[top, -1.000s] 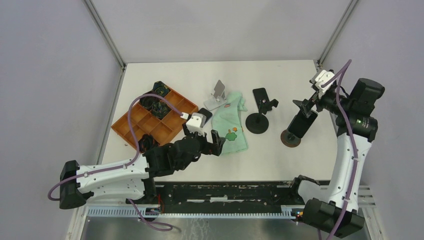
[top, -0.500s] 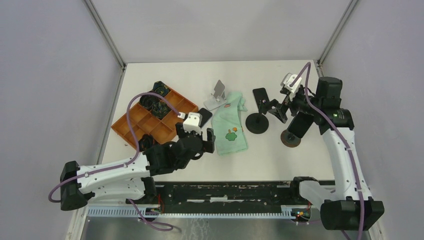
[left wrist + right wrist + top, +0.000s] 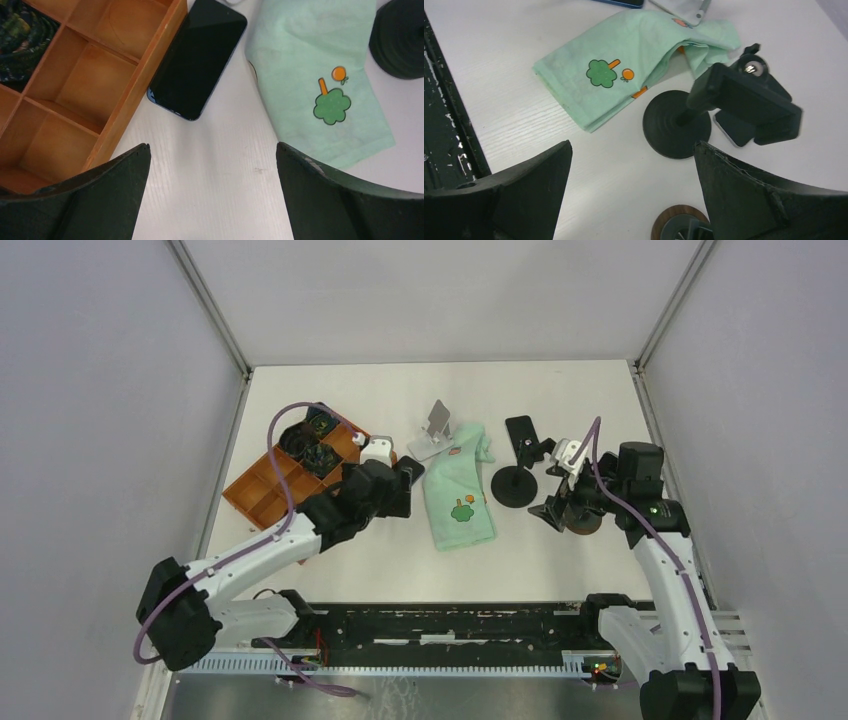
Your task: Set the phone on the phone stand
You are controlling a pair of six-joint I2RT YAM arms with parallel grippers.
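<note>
The dark phone [image 3: 197, 57] lies flat on the table, screen up, against the edge of the orange tray [image 3: 75, 75]. My left gripper [image 3: 212, 146] is open and empty, hovering just on the near side of the phone; in the top view it [image 3: 397, 487] covers most of the phone. A silver phone stand [image 3: 437, 426] stands at the back beside a green cloth [image 3: 460, 490]. A black clamp stand [image 3: 676, 125] with a round base stands to its right. My right gripper [image 3: 631, 144] is open and empty near that base [image 3: 515, 486].
The orange divided tray [image 3: 262, 492] holds dark coiled items in its far cells. A second stand with a round wooden base [image 3: 583, 518] sits under my right wrist. A black rail runs along the table's near edge [image 3: 450, 625].
My left gripper moved away from the cloth's near corner, back and left to above the phone. My right arm swung down and left from the back right to beside the black stand.
</note>
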